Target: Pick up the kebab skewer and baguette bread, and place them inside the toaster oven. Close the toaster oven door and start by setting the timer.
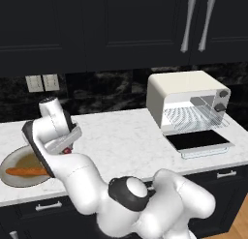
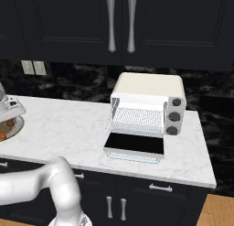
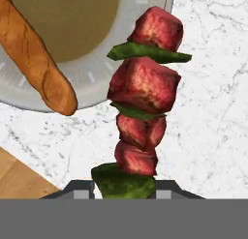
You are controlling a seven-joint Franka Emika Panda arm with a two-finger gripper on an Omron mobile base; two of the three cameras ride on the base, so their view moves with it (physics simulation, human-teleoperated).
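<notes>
Left base view: white arm bends from lower right across to the left edge, gripper (image 1: 68, 148) low at center-left, over the rim of the plate (image 1: 14, 181). Fingers mostly hidden by the hand here; a dark red bit shows just under it. Baguette bread (image 1: 26, 171) lies across the plate at lower left, orange-brown, roughly level. Toaster oven (image 1: 186, 100) sits at right of the marble counter (image 1: 121, 139), cream-white, well apart from the plate. Toaster oven door (image 1: 197, 140) is dropped flat open in front of it, dark glass up; wire rack (image 1: 191, 118) visible inside. Wall outlets (image 1: 42, 82) at upper left on the black backsplash.

Right base view: toaster oven sits center frame, door flat open below it, three round knobs (image 2: 173, 116) stacked down its right side. Plate edge at far left, partly cut off by the frame, the hand just above it.

Hand view: kebab skewer (image 3: 143, 102) stands up the middle of the frame, red meat chunks with green pieces between. Its bottom green piece sits between the two finger tips (image 3: 81, 189) at bottom center, fingers narrowed onto it, holding the skewer. Baguette end at upper left, resting over the plate rim. Plate at top, marble counter beneath.
</notes>
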